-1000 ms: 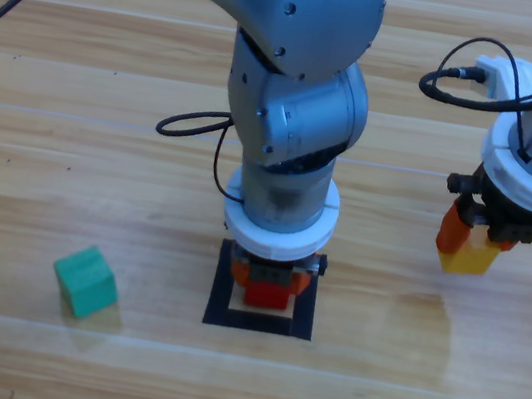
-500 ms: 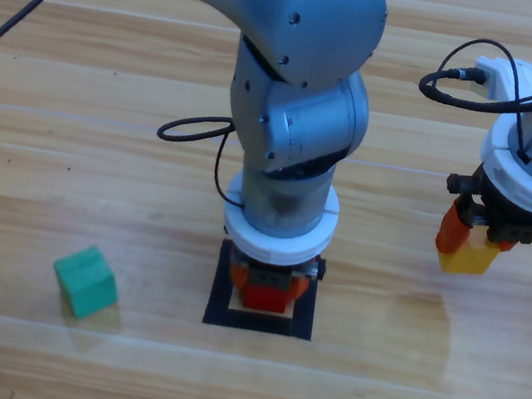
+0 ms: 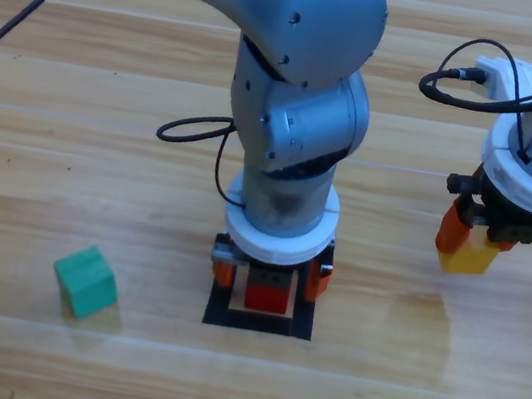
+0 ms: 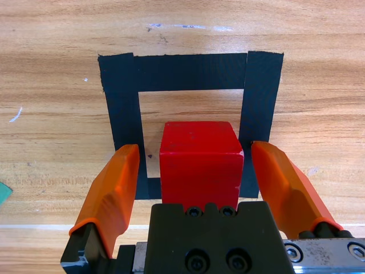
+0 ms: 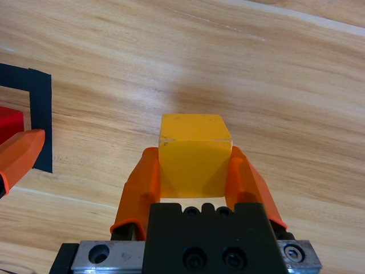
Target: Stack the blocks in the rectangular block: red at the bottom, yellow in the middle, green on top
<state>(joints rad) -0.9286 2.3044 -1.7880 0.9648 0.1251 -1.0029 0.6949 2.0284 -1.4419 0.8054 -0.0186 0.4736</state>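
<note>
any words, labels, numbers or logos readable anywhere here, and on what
None can be read in any view.
The red cube, yellow cube and green cube have plain faces.
The black tape outline, the wooden table and both arms' tools, left and right, carry no print.

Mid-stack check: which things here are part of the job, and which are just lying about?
Job:
- red cube, in the tape square, left end effector open around it
- yellow cube, gripped by right end effector
- green cube, loose

Lying about:
- nothing
</note>
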